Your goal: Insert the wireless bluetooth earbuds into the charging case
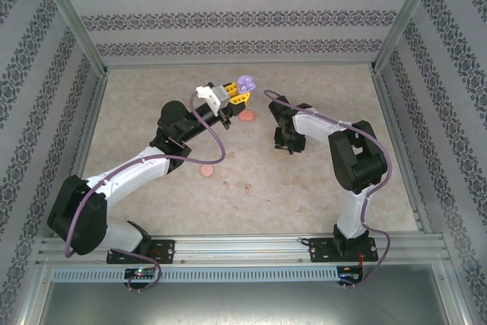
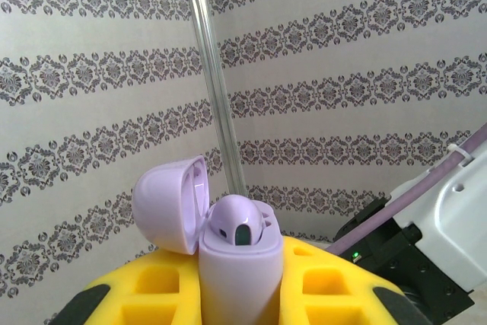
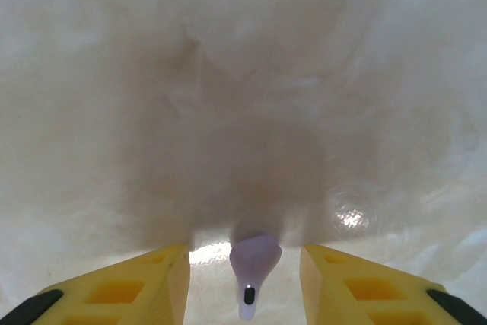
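My left gripper [image 2: 240, 283] is raised off the table and shut on the purple charging case [image 2: 240, 272], which stands upright between its yellow fingers [image 2: 152, 287]. The case lid [image 2: 171, 203] is swung open to the left, and one purple earbud [image 2: 240, 226] sits in the case. From above, the case [image 1: 245, 83] is at the back middle. My right gripper [image 3: 245, 283] points down at the table and is open. A second purple earbud [image 3: 255, 264] lies on the table between its fingers [image 3: 346, 287], touching neither. In the top view this gripper [image 1: 289, 142] is right of centre.
A coral-red case [image 1: 247, 116] lies just below the left gripper, and another coral-red piece [image 1: 206, 170] lies nearer the front. Two pale pink earbuds [image 1: 227, 184] [image 1: 248, 186] rest on the table in front. Patterned walls and metal posts [image 1: 84, 43] enclose the table.
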Robot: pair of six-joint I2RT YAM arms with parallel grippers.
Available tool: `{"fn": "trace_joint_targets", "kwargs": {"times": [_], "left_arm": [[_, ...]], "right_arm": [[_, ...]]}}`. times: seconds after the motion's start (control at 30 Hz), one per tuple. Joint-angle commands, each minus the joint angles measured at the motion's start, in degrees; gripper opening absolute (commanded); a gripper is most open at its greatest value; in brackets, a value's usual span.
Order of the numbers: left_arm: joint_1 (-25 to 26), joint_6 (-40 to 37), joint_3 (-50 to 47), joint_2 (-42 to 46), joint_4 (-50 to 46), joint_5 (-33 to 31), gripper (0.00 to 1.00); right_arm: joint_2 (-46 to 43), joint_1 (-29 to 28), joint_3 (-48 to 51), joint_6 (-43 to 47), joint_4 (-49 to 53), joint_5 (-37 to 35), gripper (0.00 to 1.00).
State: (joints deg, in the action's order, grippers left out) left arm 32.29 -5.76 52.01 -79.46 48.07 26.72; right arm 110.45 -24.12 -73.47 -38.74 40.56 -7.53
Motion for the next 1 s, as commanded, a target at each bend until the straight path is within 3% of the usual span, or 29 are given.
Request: {"fn": "trace_joint_targets", "kwargs": {"times": [0.0,0.57,0.97], "left_arm": [[0.76,-0.48,1.63,0.09,2.94,0.39,0.00],[0.80,-0.74,1.61,-0.34,2.95,0.26,0.00],[0.78,-0.57,1.84,-0.17,2.47,0.38,0.00]], "right_arm": [[1.58,0.40,-0.84,-1.35,1.20,-1.45,0.41],[2.92,1.43,0.34,-1.16,-0.25,-1.01,0.32],[0.70,2.06,2.87,0.41,-2.56,-0.03,0.18]]}}
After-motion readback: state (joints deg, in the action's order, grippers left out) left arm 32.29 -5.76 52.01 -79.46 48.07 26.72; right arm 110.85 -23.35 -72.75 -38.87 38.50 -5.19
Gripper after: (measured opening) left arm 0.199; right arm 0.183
